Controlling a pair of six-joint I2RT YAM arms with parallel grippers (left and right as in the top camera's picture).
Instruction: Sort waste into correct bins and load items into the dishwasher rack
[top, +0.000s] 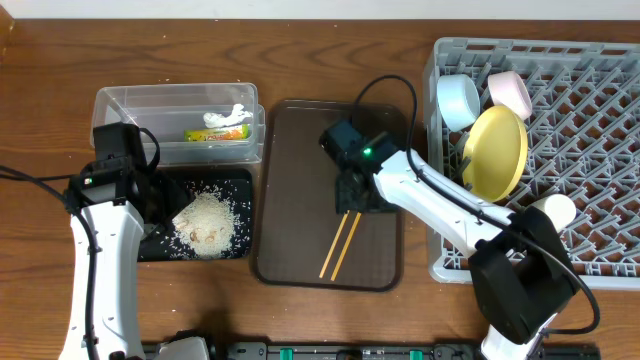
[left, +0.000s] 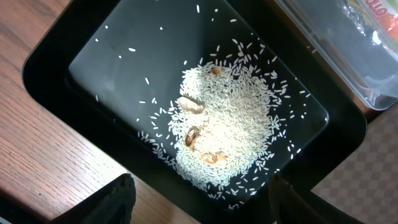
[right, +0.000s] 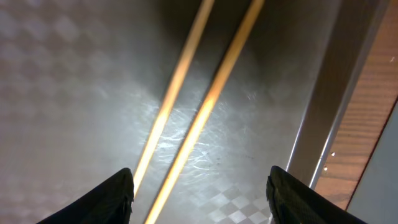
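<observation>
- The 2 chopsticks lie flat, side by side, on the brown serving tray.
- Their long axis runs diagonally up the tray. The far ends are hidden under the right gripper.
- That gripper hovers above them, jaws spread and empty. The left gripper, also spread, hangs over the rice.
- Risk: the thin sticks could roll apart on the slick tray, so a pinch catches only 1.

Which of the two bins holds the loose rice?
The shallow black rectangular tray, with the white rice heap; the clear plastic rectangular tub holds a colourful snack wrapper and white scrap.
</observation>
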